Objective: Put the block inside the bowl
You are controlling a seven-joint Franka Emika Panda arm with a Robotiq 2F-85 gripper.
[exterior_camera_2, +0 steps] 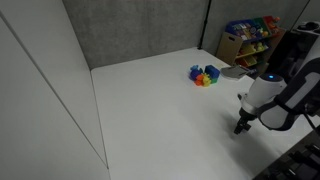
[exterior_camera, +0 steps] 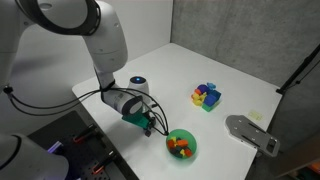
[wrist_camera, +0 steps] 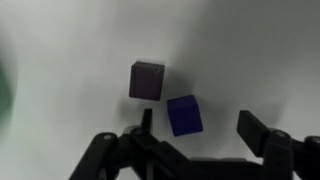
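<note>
In the wrist view the block, a tiny dark navy cube, lies on the white table between my open gripper's fingers, close to the left finger and not gripped. A similar dark purple cube lies just beyond it. The green bowl sits near the table's front edge with orange-red pieces in it; my gripper hangs low just beside it. The bowl shows as a green blur at the wrist view's left edge. In an exterior view the gripper points down at the table and the bowl is hidden.
A cluster of bright blue, yellow and purple blocks lies further back on the table and shows in both exterior views. A flat grey metal plate lies at the table's edge. A shelf of packets stands behind the table.
</note>
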